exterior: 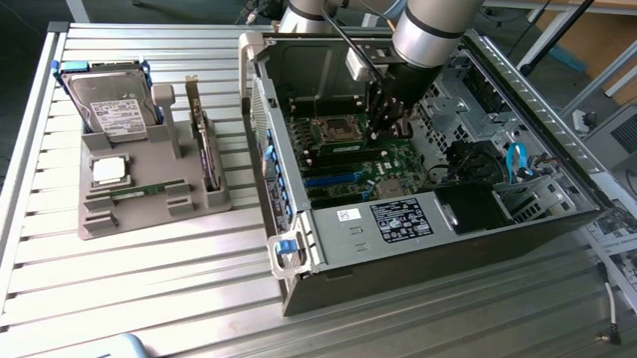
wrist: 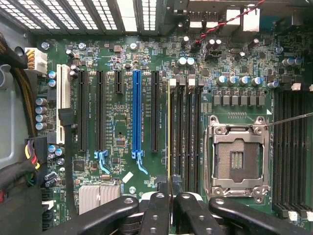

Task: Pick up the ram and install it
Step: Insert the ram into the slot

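Between the nearly closed fingers of our hand (wrist: 170, 198) we clamp the ram (wrist: 169, 132), seen edge-on inside the computer case (exterior: 329, 268). Its long axis runs parallel to the black memory slots (wrist: 186, 132), which lie just beside it on the motherboard (wrist: 117, 58).

Yellow-green ram (wrist: 169, 127) edge — green motherboard (wrist: 122, 54), one blue slot (wrist: 136, 112).

The bench (exterior: 149, 283) has a top of ribbed silver metal slats, with a pale frame rail (exterior: 25, 142) along its edge on the exterior view's left. Soft, even light glints on the near slats. Dark floor (exterior: 169, 9) shows beyond the far edge. A brown board (exterior: 602, 37) stands at the far right.
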`<act>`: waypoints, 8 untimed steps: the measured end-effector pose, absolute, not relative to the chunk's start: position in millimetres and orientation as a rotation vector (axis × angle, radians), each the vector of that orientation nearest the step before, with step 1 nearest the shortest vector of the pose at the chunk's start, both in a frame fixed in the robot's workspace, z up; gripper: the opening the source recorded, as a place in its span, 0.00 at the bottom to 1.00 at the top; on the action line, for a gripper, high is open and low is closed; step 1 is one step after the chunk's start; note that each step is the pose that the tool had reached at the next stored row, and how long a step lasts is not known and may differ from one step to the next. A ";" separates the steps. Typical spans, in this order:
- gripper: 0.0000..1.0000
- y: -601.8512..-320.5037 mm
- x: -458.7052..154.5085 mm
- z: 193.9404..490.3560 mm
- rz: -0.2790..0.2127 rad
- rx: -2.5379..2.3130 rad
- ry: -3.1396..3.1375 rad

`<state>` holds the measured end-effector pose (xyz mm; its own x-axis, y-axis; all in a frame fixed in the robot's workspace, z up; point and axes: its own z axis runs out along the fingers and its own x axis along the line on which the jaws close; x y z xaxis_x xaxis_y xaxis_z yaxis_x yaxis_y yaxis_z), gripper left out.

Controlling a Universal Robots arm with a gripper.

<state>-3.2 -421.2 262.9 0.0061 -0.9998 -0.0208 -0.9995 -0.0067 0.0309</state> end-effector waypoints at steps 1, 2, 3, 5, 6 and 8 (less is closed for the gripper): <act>0.12 -421.2 -2.9 262.8 -0.057 2.223 -2.209; 0.12 -421.2 -2.4 262.6 -0.057 2.223 -2.209; 0.12 -421.2 -1.9 262.6 -0.057 2.223 -2.209; 0.12 -421.2 -0.9 262.4 -0.057 2.223 -2.209; 0.12 -421.2 -0.7 262.4 -0.057 2.223 -2.209; 0.12 -421.2 -0.7 262.4 -0.057 2.223 -2.209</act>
